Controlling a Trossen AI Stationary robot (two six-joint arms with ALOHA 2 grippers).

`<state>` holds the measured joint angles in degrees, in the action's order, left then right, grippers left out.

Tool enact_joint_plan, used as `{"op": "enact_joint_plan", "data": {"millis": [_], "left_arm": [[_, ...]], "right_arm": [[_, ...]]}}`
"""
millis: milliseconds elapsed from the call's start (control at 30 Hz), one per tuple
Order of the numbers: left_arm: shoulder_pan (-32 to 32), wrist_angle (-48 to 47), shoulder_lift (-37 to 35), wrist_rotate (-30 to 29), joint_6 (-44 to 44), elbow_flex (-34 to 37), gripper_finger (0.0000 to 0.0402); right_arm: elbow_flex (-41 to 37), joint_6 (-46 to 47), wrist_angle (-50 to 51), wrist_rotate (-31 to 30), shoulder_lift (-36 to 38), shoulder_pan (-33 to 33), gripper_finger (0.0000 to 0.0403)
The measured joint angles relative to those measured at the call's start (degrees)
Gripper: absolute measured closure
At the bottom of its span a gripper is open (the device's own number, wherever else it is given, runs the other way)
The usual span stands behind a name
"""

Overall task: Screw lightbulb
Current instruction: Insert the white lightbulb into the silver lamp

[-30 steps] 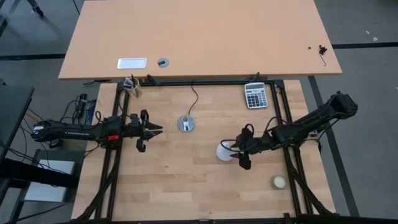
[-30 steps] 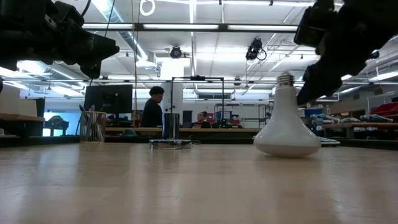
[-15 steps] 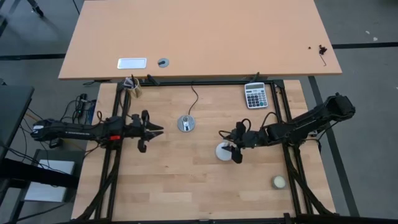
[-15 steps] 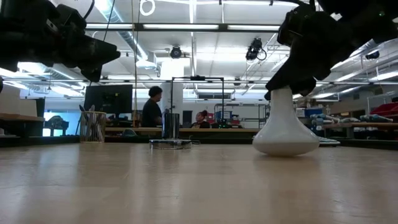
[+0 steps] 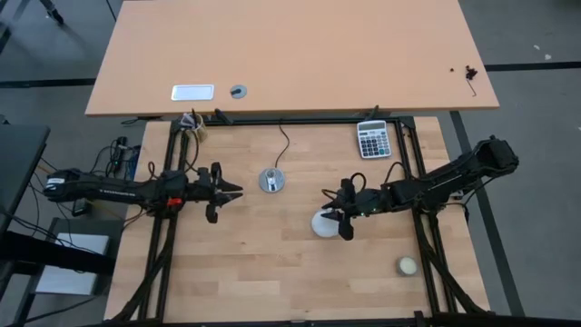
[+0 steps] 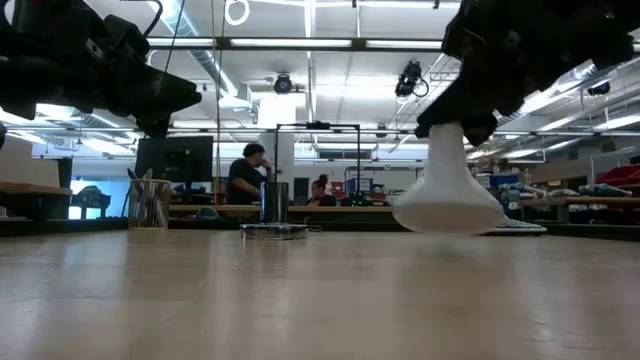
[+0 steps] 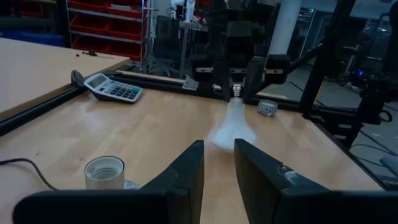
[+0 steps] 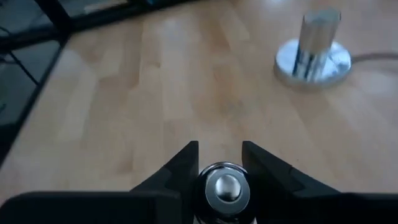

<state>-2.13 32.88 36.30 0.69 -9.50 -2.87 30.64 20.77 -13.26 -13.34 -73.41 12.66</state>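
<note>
Fingers of right gripper [image 8: 220, 163] clamped on grey metal screw base of small white cone-shaped lightbulb [image 6: 447, 190], low view showing dome just above wooden bench [image 5: 272, 263], left gripper [image 5: 234, 192] fingers parted, hovering beside round silver socket [image 5: 270, 180]

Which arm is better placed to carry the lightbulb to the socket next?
The right. Its gripper is already shut on the lightbulb at the metal base, dome lifted off the table. The left gripper hovers empty and open, on the socket's other side.
</note>
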Motion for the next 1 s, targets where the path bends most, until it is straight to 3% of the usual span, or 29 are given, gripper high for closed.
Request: {"op": "enact_joint_plan", "data": {"millis": [300, 567, 800, 1000], "left_arm": [[0.0, 10.2, 5.14, 0.0, 0.21, 0.0, 0.0307], [0.0, 18.12, 9.84, -1.79, 5.25, -2.19, 0.0306], [0.0, 18.34, 18.71, -2.38, 13.01, -12.41, 0.0307], [0.0, 18.38, 32.03, -2.27, 14.08, -24.97, 0.0307]], "right_arm": [[9.02, -12.69, -3.1, -4.17, 0.0, -1.98, 0.028], [21.28, -31.67, -18.45, -5.42, 0.03, -2.33, 0.0281], [28.89, -39.54, -21.84, -5.22, -0.54, -2.37, 0.0281], [30.48, -41.25, -24.09, -4.52, -0.59, -2.35, 0.0281]]}}
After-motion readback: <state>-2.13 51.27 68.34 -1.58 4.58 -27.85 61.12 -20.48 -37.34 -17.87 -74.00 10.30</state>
